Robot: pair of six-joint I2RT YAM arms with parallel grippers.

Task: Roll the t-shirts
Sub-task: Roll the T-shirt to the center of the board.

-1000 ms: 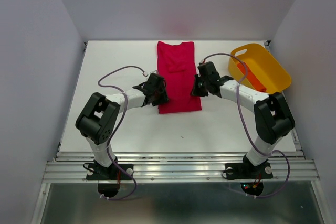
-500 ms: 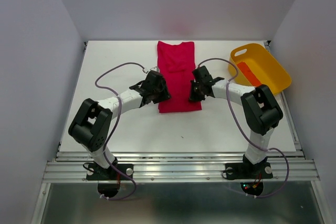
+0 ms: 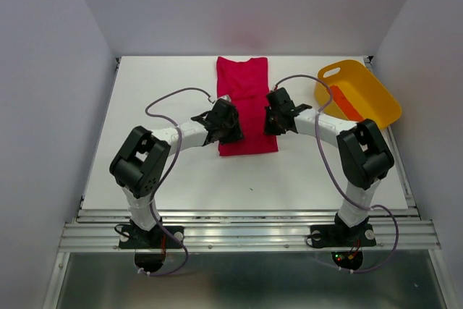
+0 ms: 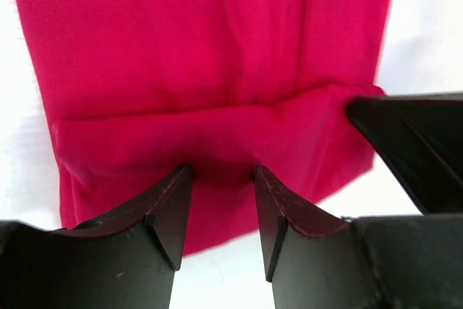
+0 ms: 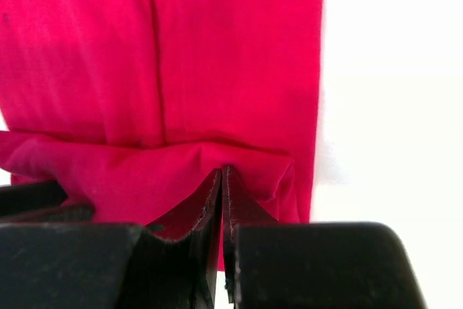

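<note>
From where I stand looking down, the crimson t-shirt (image 3: 244,95) lies as 1 long folded strip down the middle of the counter (image 3: 159,92), its near end doubled over into a low fold. The left pincer (image 3: 228,128) sits at that fold's left side, the right pincer (image 3: 273,122) at its right edge. Off to the right, the orange t-shirt (image 3: 346,105) is a tight bundle inside the yellow basket (image 3: 372,95)

Through the left wrist camera, the 2 fingers stand apart with red cloth showing in the gap. Their tips are down at the lip of the fold and are not clamping it, as far as I can see. A dark finger of the other arm pokes in from the right

Through the right wrist camera, the fingers are pressed together and the cloth puckers up to their tips, so it looks to be pressing on the fold near the shirt's right edge

This cloth strikes me as thin, light and limp: it will sag, stretch and bunch. I would take the fold at both ends, through all its layers, so the roll runs straight and does not skew
</note>
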